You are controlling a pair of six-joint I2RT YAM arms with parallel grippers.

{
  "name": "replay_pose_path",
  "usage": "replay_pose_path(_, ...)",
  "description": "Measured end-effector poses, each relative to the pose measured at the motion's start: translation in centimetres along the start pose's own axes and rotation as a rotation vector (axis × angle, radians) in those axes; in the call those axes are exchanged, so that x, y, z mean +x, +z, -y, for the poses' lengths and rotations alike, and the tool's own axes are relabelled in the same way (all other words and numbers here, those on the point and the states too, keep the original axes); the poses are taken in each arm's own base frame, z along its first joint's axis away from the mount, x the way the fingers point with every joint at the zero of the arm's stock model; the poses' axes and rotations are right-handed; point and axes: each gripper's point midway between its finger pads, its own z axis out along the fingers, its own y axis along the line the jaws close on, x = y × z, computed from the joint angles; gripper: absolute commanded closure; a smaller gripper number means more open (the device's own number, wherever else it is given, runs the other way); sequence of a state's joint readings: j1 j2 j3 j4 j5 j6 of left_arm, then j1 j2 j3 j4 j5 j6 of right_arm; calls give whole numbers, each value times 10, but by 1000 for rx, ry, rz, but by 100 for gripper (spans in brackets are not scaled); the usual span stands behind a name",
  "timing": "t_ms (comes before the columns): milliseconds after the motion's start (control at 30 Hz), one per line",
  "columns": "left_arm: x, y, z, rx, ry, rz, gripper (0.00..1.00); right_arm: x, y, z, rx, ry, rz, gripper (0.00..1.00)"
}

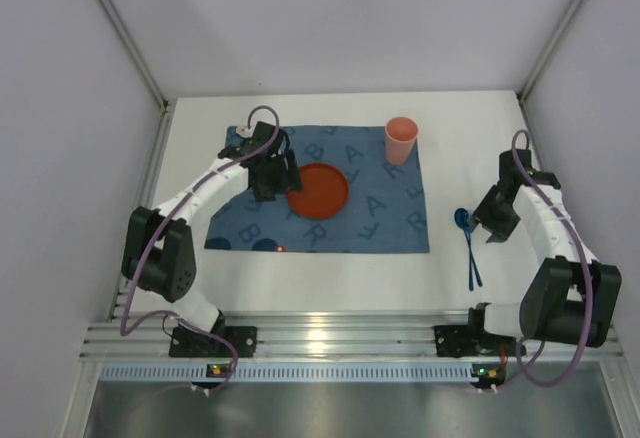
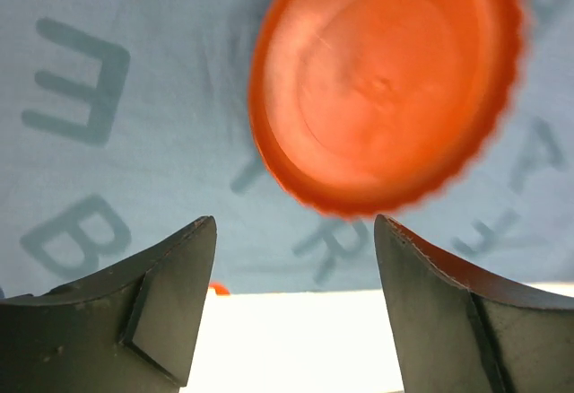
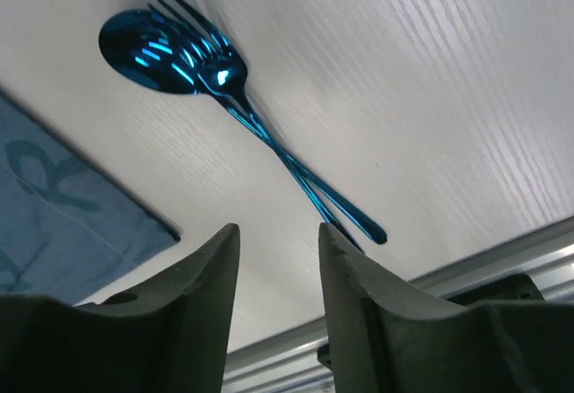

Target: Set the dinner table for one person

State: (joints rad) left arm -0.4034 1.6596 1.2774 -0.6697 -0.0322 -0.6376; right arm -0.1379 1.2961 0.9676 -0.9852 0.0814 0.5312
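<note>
The white dinner table [image 1: 330, 278] carries a dark blue letter-printed mat [image 1: 390, 228]. An orange plate [image 1: 318, 190] lies on the mat, and a pink cup [image 1: 401, 140] stands upright at the mat's back right. A shiny blue spoon and fork [image 1: 468, 243] lie together on the bare table right of the mat. My left gripper [image 1: 272, 180] is open and empty, just left of the plate; in the left wrist view the plate [image 2: 386, 79] lies ahead of the gripper [image 2: 294, 231]. My right gripper [image 1: 492, 226] is open and empty beside the cutlery; in the right wrist view it [image 3: 278, 236] hovers near the handles of the spoon [image 3: 143, 52] and fork [image 3: 193, 25].
A ribbed aluminium rail [image 1: 330, 343] runs along the near edge and also shows in the right wrist view [image 3: 502, 267]. A small dark round item [image 1: 263, 245] and a tiny red spot [image 1: 281, 249] sit at the mat's front edge. White walls enclose the table.
</note>
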Motion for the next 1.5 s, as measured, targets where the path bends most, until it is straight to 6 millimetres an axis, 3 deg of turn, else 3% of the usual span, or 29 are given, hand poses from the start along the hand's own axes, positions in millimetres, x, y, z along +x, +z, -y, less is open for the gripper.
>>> replay_pose_path(200,9,-38,-1,60,0,26,26,-12,32,-2,49,-2,-10,65)
replay_pose_path(500,25,-50,-17,15,11,-13,27,-4,70,3,101,-11,-60,65)
replay_pose_path(1033,29,-60,-32,-47,14,-10,29,-9,78,-5,60,-49,-49,66)
replay_pose_path(1400,32,-62,-36,-69,15,-19,30,-15,84,-14,47,-60,-77,87)
replay_pose_path(1500,33,-64,-38,-74,16,-22,30,-16,85,-15,45,-64,-86,100)
